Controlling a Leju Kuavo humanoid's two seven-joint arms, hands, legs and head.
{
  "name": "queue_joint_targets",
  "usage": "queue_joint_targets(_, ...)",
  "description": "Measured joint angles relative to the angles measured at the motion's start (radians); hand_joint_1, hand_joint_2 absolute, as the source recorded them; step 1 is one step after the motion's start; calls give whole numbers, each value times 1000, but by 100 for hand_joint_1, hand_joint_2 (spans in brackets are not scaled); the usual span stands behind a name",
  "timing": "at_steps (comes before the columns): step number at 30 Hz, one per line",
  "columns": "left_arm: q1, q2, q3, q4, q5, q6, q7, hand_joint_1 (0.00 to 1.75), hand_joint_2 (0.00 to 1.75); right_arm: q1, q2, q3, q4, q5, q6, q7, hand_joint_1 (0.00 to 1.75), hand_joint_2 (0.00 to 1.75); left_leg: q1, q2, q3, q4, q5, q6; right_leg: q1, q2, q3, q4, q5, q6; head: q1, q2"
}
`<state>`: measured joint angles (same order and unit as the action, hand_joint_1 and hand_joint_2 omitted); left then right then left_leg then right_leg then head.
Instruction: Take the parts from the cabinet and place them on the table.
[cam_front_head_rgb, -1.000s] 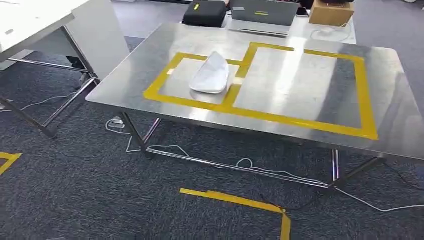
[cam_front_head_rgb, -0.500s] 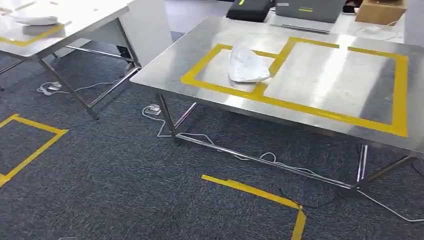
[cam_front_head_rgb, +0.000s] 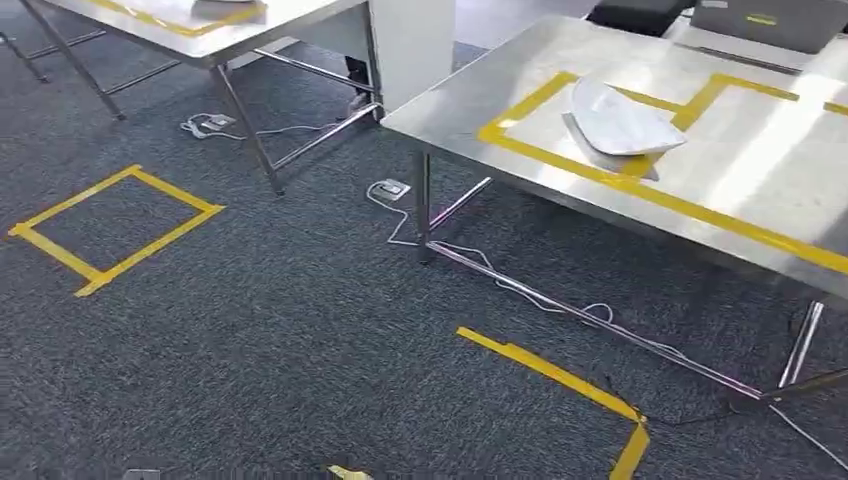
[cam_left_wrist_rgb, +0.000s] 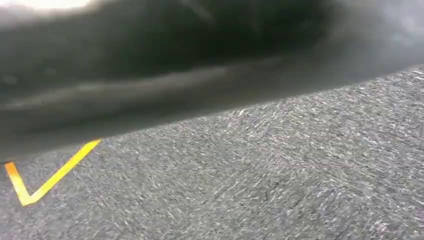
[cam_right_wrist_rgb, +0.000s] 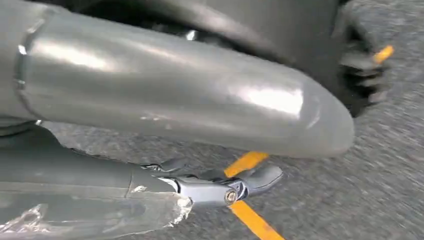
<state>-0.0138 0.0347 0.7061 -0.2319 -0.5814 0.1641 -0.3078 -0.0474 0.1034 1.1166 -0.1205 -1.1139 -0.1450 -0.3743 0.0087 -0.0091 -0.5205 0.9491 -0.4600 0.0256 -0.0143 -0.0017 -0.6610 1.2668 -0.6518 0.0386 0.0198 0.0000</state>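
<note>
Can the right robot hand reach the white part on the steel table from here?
Probably not. The white part lies inside the yellow tape outline on the steel table, across open carpet from the robot, and the right robot hand hangs low over the floor. It would likely need to walk closer.

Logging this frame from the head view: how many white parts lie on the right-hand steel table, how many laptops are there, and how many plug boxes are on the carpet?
White part on the steel table: 1
Laptop: 1
Plug box on the carpet: 2
Total: 4
</note>
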Motion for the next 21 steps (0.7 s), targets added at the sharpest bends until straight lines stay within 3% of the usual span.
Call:
queue_joint_targets(1,1,0,0,0,-3,-5,-1,0,0,0,0,-1,0,-5,0,5,0,0,-1,-10,-10,5,6,-2,0,0,-1,27,0,1,1,0)
queue_joint_targets(2,2,2,0,1,-5,-8,-3,0,0,0,0,-2,0,-8,0,10,0,0,-1,-20,-20,11,10,-4,-1,0,22,3,22,0,0,0)
queue_joint_targets(4,2,3,0,1,-15,-17,-9,0,0,0,0,-7,0,-15,-2,21,0,0,1,-45,-40,26,17,-12,-5,7,123,-153,94,0,1,0)
queue_joint_targets(5,1,3,0,1,-15,-20,-12,0,0,-2,0,-9,0,-17,-3,23,0,0,1,-57,-49,35,20,-17,-9,36,178,-238,112,0,2,0)
queue_joint_targets(6,1,5,-1,1,-17,-22,-18,0,0,-5,0,-10,0,-18,-4,28,0,0,-1,-67,-61,38,24,-24,-10,78,216,-281,84,-2,1,0)
queue_joint_targets(7,-2,7,-1,1,-20,-24,-21,0,0,-4,0,-12,0,-21,-5,28,0,0,-3,-76,-67,44,29,-29,-11,78,205,-277,100,-6,-2,0)
queue_joint_targets(8,-2,9,-1,1,-26,-25,-28,0,0,-4,1,-14,0,-24,-5,28,0,0,-2,-87,-73,47,37,-37,-10,67,188,-281,95,-8,0,0)
queue_joint_targets(10,5,13,-1,2,-37,-29,-32,0,0,1,1,-17,0,-29,-6,28,0,0,3,-110,-80,40,51,-49,-6,44,184,-276,100,-22,0,0)
queue_joint_targets(11,8,15,-1,3,-40,-30,-33,0,0,1,1,-17,0,-31,-6,27,0,0,6,-103,-84,46,48,-51,-13,28,175,-281,110,-36,-1,0)
queue_joint_targets(12,15,13,-2,6,-45,-32,-35,0,0,0,1,-17,0,-34,-6,25,0,0,2,-54,-95,72,8,-52,-9,16,171,-281,116,-44,-6,0)
queue_joint_targets(13,17,13,-1,6,-47,-33,-42,0,0,3,1,-18,0,-35,-4,23,0,0,3,-24,-117,128,-50,-55,-6,4,162,-281,121,-51,-11,0)
queue_joint_targets(15,10,9,-1,6,-50,-33,-57,0,0,13,0,-18,1,-34,4,22,0,0,4,-2,-169,292,-153,-60,0,-30,144,-281,132,-53,-15,0)
queue_joint_targets(16,10,7,-2,6,-52,-32,-61,0,0,16,-1,-18,2,-34,5,22,0,0,4,0,-179,348,-166,-61,3,-48,135,-280,137,-53,-14,0)
queue_joint_targets(17,10,5,-2,6,-52,-32,-63,0,0,17,-1,-18,3,-34,6,22,0,0,4,1,-168,358,-150,-61,4,-62,132,-279,141,-53,-15,0)
queue_joint_targets(18,14,4,-2,6,-52,-31,-64,0,0,16,-1,-18,4,-34,6,21,0,0,4,2,-136,331,-117,-59,4,-75,131,-278,146,-52,-15,0)
queue_joint_targets(19,16,4,-2,6,-52,-31,-64,0,0,15,-1,-18,4,-34,6,21,0,0,3,9,-87,267,-82,-57,6,-86,129,-276,150,-50,-15,0)
queue_joint_targets(20,16,4,-1,6,-52,-30,-65,0,0,15,-1,-18,4,-34,6,21,0,0,2,27,-25,176,-53,-51,6,-98,128,-276,152,-47,-16,0)
queue_joint_targets(21,14,4,-2,6,-52,-27,-66,0,0,15,-1,-18,4,-33,8,21,0,0,-5,88,38,79,-43,-38,8,-111,129,-276,154,-45,-15,0)
